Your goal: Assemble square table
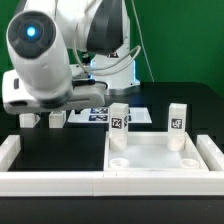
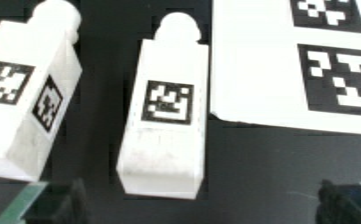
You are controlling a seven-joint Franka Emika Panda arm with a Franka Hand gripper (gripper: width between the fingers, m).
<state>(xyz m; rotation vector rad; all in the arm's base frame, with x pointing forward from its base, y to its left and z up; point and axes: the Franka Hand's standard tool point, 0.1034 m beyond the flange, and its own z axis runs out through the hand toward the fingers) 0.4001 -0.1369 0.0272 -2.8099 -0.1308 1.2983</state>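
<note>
Robotics lab, black table [image 1: 60,150], green backdrop [image 1: 190,40], marker board [image 1: 97,116], white border wall [image 1: 50,181]

The square tabletop [image 1: 155,150], a thick white slab, lay flat. One tagged white leg [image 1: 118,116] and a second leg [image 1: 177,117] stood upright at its far corners. A third leg [image 1: 28,119] and a fourth leg [image 1: 56,119] lay side by side, well off to the exterior view's left of it.

Bright, even light is filling both views, and shadows are lying faint. The rounded white plastic arm housing [image 1: 40,62] is blurring close to the exterior lens, its round blue lamp [image 1: 33,32] glowing. The thick white square plastic slab [image 1: 150,156] is washing out slightly. In the wrist view the dark fingertips [image 2: 31,205] are sitting out of focus.
</note>
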